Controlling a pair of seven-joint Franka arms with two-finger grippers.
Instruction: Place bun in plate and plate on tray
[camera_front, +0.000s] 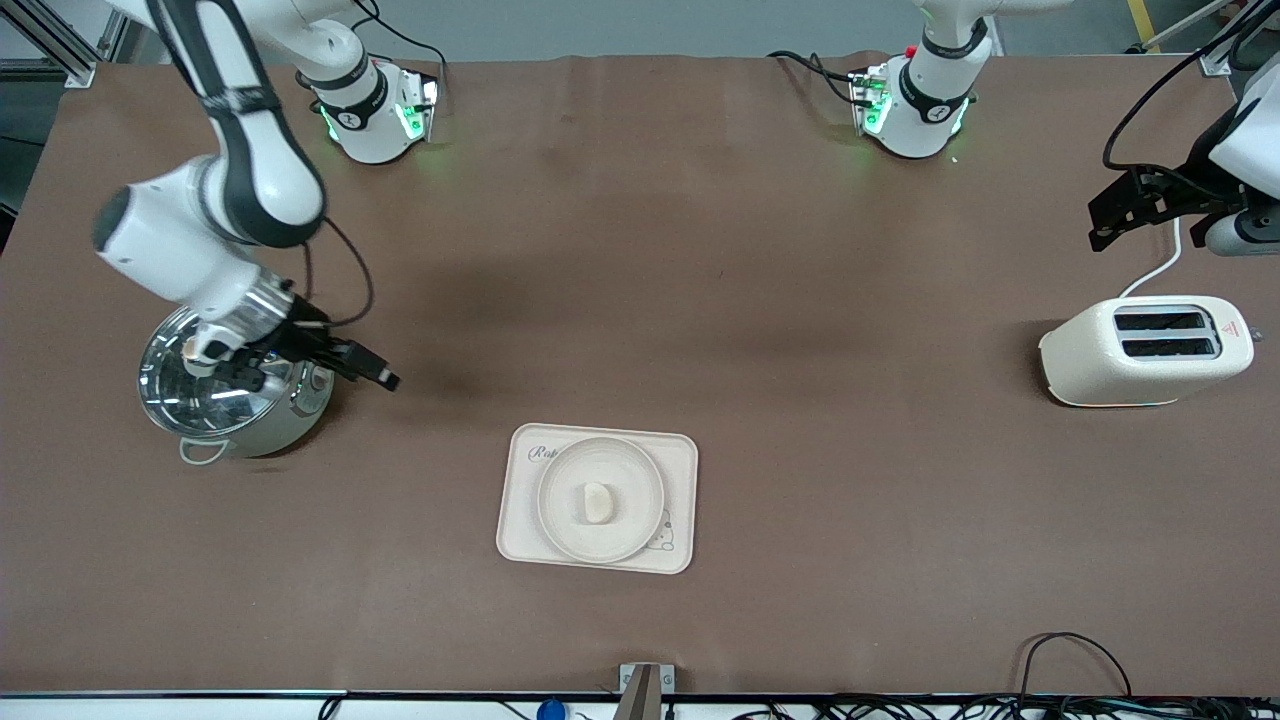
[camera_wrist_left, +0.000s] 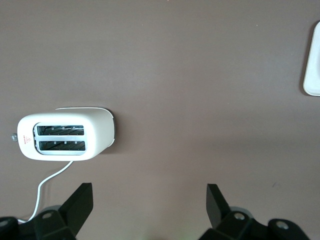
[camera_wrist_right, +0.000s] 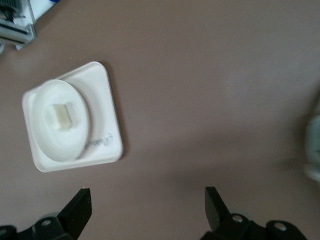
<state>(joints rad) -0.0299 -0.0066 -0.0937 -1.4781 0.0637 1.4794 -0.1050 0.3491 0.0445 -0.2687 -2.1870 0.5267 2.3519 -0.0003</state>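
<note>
The bun (camera_front: 596, 502) lies on the round plate (camera_front: 622, 468), and the plate sits on the rectangular tray (camera_front: 682, 462) near the table's front camera edge, midway between the arms. The right wrist view shows the same bun (camera_wrist_right: 64, 116), plate (camera_wrist_right: 46, 140) and tray (camera_wrist_right: 104, 90). My right gripper (camera_front: 345, 362) is open and empty, up beside the steel pot, apart from the tray. My left gripper (camera_front: 1105, 225) is open and empty, up over the table at the left arm's end, near the toaster. A corner of the tray (camera_wrist_left: 314, 65) shows in the left wrist view.
A steel pot (camera_front: 225, 405) stands at the right arm's end of the table. A white toaster (camera_front: 1145, 350) with a white cord stands at the left arm's end; it also shows in the left wrist view (camera_wrist_left: 65, 136). Cables run along the front edge.
</note>
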